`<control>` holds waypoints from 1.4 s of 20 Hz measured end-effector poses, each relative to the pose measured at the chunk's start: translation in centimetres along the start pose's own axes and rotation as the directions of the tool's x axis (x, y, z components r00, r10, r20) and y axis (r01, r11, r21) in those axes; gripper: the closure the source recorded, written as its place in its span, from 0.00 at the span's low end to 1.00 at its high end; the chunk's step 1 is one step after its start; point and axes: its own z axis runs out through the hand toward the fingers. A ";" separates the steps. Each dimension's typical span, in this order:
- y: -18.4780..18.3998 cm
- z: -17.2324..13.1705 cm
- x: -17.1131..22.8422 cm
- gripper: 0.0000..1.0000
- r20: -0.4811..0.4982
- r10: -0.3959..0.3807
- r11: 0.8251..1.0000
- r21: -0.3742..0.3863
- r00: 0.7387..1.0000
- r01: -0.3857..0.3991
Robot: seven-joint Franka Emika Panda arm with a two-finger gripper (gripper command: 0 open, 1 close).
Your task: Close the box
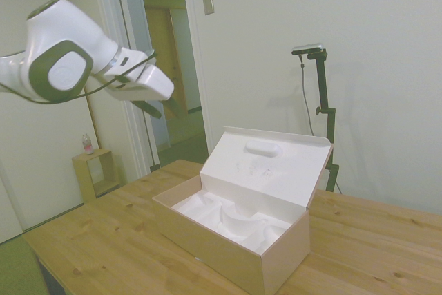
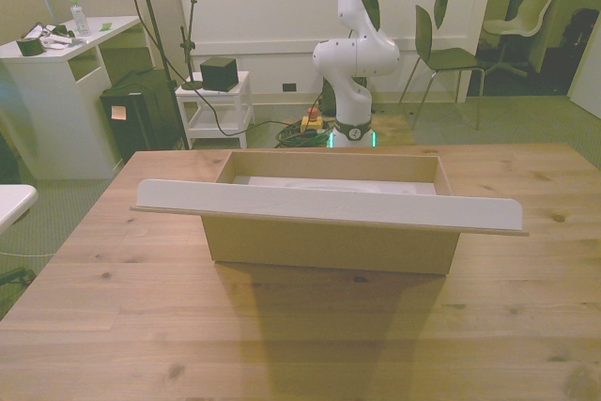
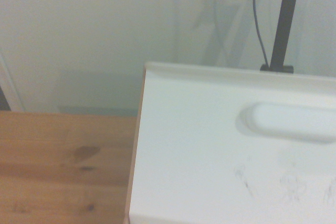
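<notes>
Standing open on the table [image 1: 103, 240], one box [image 1: 228, 240]; one tool [image 1: 148, 81] hovers, grip open and empty.

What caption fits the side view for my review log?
Open box on the wooden table, lid standing up, white insert exposed; the arm's claw hangs high, clear of the lid.
</notes>
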 end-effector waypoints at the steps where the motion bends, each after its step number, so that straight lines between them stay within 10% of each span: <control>1: -1.0 0.6 1.1 0.00 -0.007 -0.007 1.000 0.001 1.000 0.007; 10: -6.1 6.1 8.7 0.00 -0.043 -0.034 0.999 -0.039 0.998 0.033; 28: -3.8 20.0 17.4 0.00 0.016 0.053 0.989 -0.142 0.998 -0.050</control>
